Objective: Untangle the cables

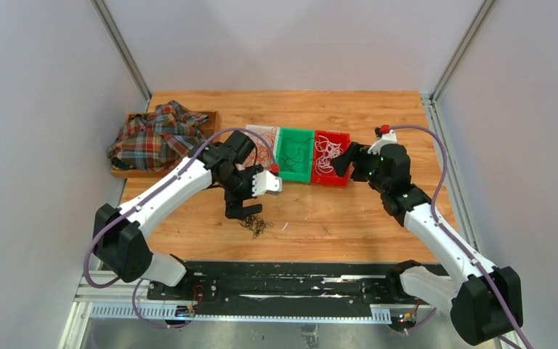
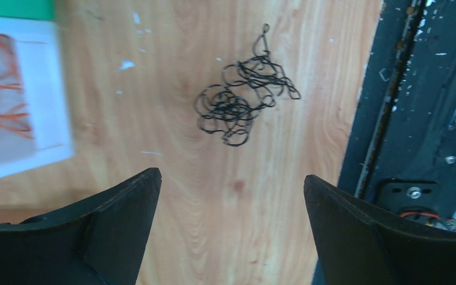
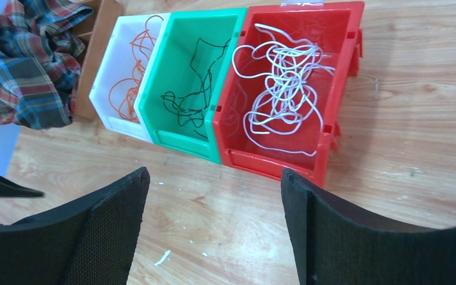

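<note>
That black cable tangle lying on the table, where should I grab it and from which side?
Probably pinch the black tangle at its dense coiled clump, coming straight down with the open left gripper. It lies flat on the table, so no side offers an edge.

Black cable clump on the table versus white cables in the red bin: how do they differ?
The black clump lies on the table; the white cables sit in the red bin. The black clump is a tangle of small loops; the white cables spread in wide loose loops. Both are thin wires.
</note>
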{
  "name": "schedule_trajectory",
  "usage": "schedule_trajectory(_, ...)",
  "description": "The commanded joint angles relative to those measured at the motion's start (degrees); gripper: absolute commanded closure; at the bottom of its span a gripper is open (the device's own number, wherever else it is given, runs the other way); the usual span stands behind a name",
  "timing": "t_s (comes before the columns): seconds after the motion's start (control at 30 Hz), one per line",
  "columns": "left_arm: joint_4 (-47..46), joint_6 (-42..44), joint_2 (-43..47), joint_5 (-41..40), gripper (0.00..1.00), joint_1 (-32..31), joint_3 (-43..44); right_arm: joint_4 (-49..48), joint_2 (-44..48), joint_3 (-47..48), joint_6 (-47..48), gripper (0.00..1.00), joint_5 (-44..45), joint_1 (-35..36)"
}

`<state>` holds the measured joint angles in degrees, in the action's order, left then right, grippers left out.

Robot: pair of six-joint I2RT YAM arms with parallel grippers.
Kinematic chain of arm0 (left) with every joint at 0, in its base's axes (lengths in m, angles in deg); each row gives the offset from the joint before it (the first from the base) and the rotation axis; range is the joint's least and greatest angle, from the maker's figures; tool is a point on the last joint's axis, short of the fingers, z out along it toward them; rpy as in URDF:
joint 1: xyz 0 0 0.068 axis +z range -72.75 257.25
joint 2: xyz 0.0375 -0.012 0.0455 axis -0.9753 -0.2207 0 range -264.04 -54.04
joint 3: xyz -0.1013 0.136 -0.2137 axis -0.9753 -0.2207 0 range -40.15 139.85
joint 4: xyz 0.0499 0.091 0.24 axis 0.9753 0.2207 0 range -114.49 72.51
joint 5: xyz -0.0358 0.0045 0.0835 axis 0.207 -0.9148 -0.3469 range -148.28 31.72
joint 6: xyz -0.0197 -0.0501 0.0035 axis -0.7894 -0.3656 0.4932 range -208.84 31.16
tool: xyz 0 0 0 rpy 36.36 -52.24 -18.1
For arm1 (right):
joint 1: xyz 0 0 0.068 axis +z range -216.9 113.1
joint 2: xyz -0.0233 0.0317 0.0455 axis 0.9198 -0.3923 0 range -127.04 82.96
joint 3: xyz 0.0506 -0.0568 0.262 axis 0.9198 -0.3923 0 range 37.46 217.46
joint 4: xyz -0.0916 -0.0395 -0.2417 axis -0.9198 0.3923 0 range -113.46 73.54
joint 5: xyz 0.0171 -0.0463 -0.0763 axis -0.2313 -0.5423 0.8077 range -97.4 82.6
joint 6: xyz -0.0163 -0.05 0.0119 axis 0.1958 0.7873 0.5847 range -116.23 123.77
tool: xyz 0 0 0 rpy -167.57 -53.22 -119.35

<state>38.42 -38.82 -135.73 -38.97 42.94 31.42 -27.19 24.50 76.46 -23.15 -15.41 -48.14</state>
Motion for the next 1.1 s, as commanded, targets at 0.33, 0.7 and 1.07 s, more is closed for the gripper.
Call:
schedule_trajectory(0.33, -26.7, -15.03, -1.8, -1.82, 0.21, 0.2, -17.27, 9.27, -2.54, 2.43, -1.71, 0.3, -7.2, 4.47)
schedule_trajectory(0.7, -33.43, -15.69, -8.11, 1.11, 0.38, 0.2, -17.65, 10.08, 3.18, -0.67, -1.02, 0.57, -1.49, 10.88)
schedule_trajectory(1.07, -24.69, -12.26, -8.31, 2.1, 0.91, 0.2, -14.97, 9.05, 0.26, 2.51, 2.28, 0.65, -3.35, 16.3)
